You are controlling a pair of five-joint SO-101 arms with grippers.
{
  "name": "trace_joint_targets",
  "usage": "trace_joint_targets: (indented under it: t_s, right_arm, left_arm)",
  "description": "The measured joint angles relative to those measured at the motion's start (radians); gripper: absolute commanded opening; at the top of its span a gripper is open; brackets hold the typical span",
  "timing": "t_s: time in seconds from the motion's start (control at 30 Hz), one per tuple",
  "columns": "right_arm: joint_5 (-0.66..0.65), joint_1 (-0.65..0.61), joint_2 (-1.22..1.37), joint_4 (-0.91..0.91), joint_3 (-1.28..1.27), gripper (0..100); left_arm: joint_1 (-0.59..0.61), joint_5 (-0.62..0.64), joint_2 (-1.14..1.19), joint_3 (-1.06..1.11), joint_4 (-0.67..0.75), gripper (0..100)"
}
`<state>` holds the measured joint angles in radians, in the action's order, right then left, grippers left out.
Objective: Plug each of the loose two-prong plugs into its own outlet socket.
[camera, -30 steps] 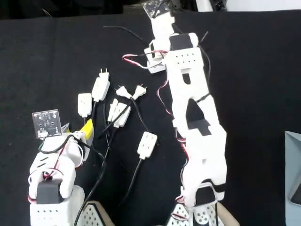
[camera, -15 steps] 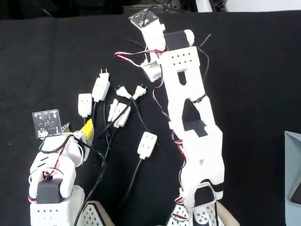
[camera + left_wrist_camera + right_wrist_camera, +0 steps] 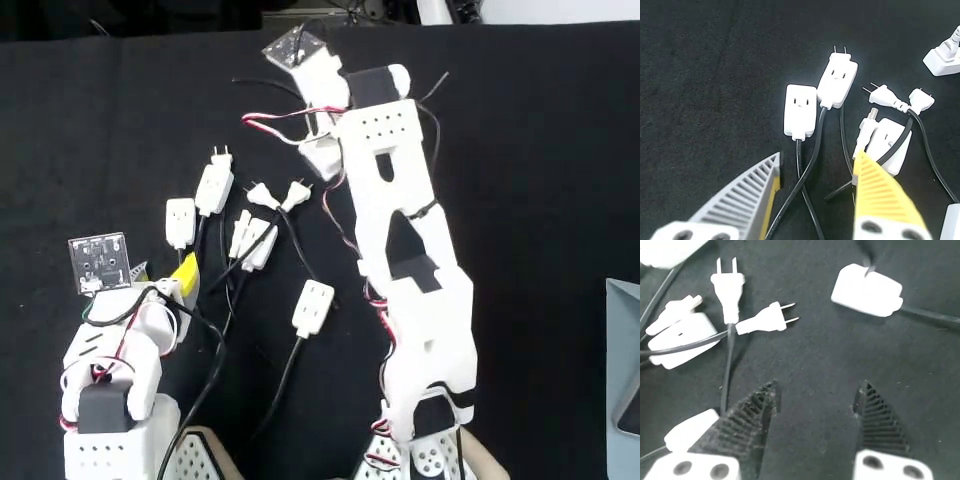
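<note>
Your right gripper hangs with its fingers spread wide and nothing between them, just beside the two loose plugs. The left gripper is also spread and empty, low over the table near its own base, with a socket block and other blocks lying between it and the plugs. I judge the right arm the nearer one, so the first pick falls to it. In the high view the plugs lie side by side in a shallow V, prongs pointing away from the bases and cords trailing back toward you. From the right wrist, the nearer plug lies ahead of the fingers and off to one side of the gap. Its long axis runs almost along the line from one finger to the other, so closing now would likely catch its ends, not its flanks. Its cord crosses the cord of the second plug. You will probably need a wrist turn and a short sideways shift before descending.
</note>
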<state>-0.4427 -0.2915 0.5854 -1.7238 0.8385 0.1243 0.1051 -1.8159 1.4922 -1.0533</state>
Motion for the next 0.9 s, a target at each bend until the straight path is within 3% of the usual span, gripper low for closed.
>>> trace_joint_targets:
  t_s: [0.3,0.43,0.67,0.9]
  right_arm:
    - [-0.002,-0.115,-0.390,0.057,-0.422,23.3]
    - [-0.011,-0.126,-0.588,0.276,-0.760,23.7]
    - [-0.178,-0.126,-0.735,0.783,-1.349,23.7]
    - [-0.278,-0.078,-0.583,1.037,-1.416,23.8]
  left_arm:
    - [0.000,0.000,0.000,0.000,0.000,23]
    - [0.000,0.000,0.000,0.000,0.000,23]
    - [0.000,0.000,0.000,0.000,0.000,23]
    - [0.000,0.000,0.000,0.000,0.000,23]
